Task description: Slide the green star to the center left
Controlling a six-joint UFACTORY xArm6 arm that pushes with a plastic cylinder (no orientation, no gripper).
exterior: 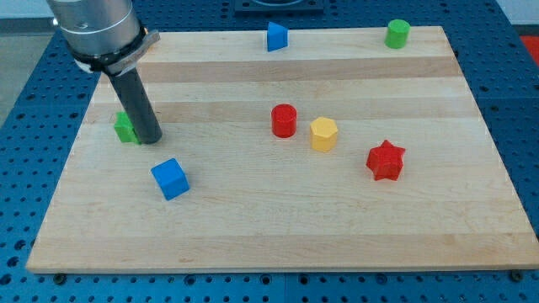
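The wooden board (278,227) is laid flat on a blue perforated table (518,126) and occupies most of the view. The arm's grey housing (93,29) is seen at the 10 o'clock corner of the view, and the dark rod (135,97) is carried down from it. No pincer is fitted, so no opening and no hold can be reported; the rod ends in my tip (150,140), which is set on the board at the board's 9 o'clock side.

The green star (125,127) is located at the board's 9 o'clock edge, touching the rod or just beside it, at 9 o'clock from my tip. It is partly hidden by the rod, so its star shape cannot be fully made out.

The blue cube (170,178) is placed near my tip, at 5 o'clock from it. The red star (386,161) is found at 4 o'clock from the board's centre. The yellow hexagonal block (323,134) is set just beside the red cylinder (284,120), at 4 o'clock from it, both near the board's centre. The blue triangular block (276,37) is positioned at the board's 12 o'clock edge. The green cylinder (397,34) is positioned at the board's 1 o'clock corner.
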